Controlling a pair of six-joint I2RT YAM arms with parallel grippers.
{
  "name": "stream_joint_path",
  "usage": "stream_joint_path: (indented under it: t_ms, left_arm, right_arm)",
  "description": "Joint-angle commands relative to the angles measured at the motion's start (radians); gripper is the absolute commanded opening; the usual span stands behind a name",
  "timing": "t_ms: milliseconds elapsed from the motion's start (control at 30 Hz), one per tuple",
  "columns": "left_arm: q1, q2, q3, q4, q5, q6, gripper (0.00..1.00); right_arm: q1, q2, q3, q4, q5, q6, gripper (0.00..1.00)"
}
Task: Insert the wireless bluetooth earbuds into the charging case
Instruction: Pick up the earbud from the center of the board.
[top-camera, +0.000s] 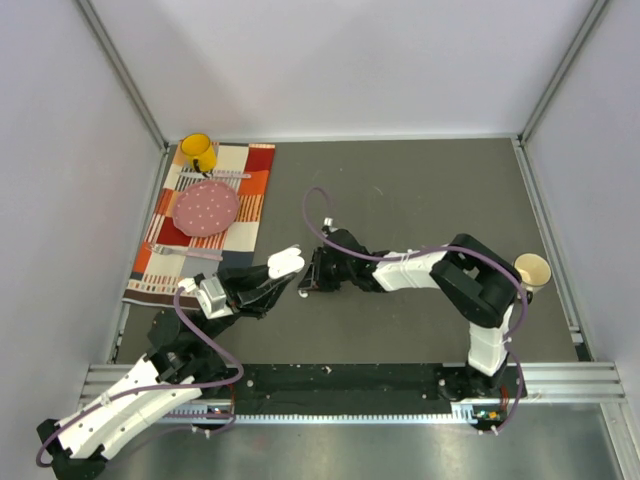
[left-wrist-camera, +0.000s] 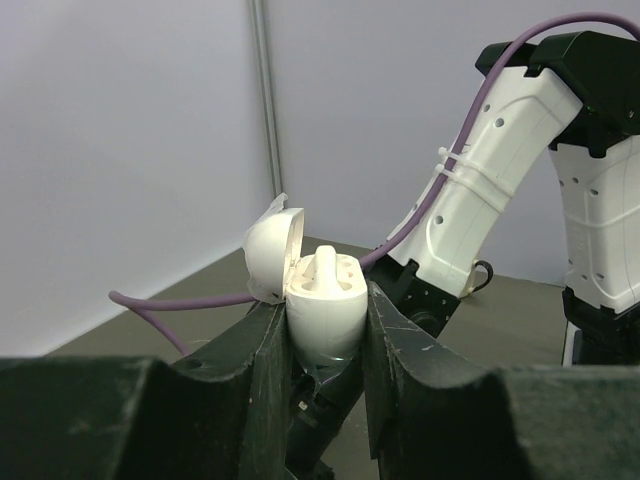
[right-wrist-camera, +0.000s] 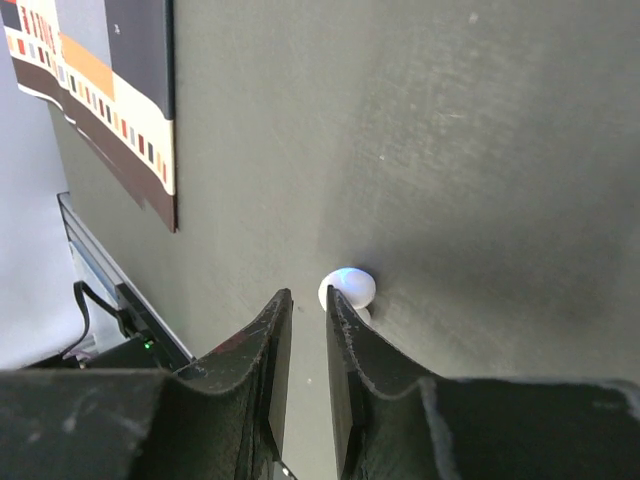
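Note:
My left gripper (left-wrist-camera: 325, 298) is shut on the white charging case (left-wrist-camera: 322, 328), held above the table with its lid (left-wrist-camera: 272, 252) hinged open. One white earbud (left-wrist-camera: 327, 264) stands in the case, its stem sticking up. In the top view the case (top-camera: 285, 262) shows white at the tip of the left gripper (top-camera: 270, 283). A second earbud (right-wrist-camera: 348, 288) lies on the dark table just beyond the right-hand fingertip of my right gripper (right-wrist-camera: 308, 295). That gripper's jaws stand a narrow gap apart with nothing between them. Seen from the top, the right gripper (top-camera: 308, 277) points down close to the case.
A striped placemat (top-camera: 205, 225) at the back left carries a pink plate (top-camera: 207, 207) and a yellow mug (top-camera: 198, 152). A cream mug (top-camera: 532, 270) stands at the right edge. The right arm (left-wrist-camera: 490, 170) rises close behind the held case.

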Motion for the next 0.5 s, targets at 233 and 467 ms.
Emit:
stream_joint_path:
  t_ms: [233,467]
  left_arm:
    - [-0.001,0.001,-0.008,0.048,-0.004,-0.009,0.0]
    - [-0.003,0.006,-0.005,0.049,-0.004,-0.009,0.0]
  right_arm:
    - [-0.046,-0.124,-0.128,-0.01,0.034,-0.026,0.21]
    - [-0.052,-0.198,-0.126,-0.047,0.073,-0.044,0.21]
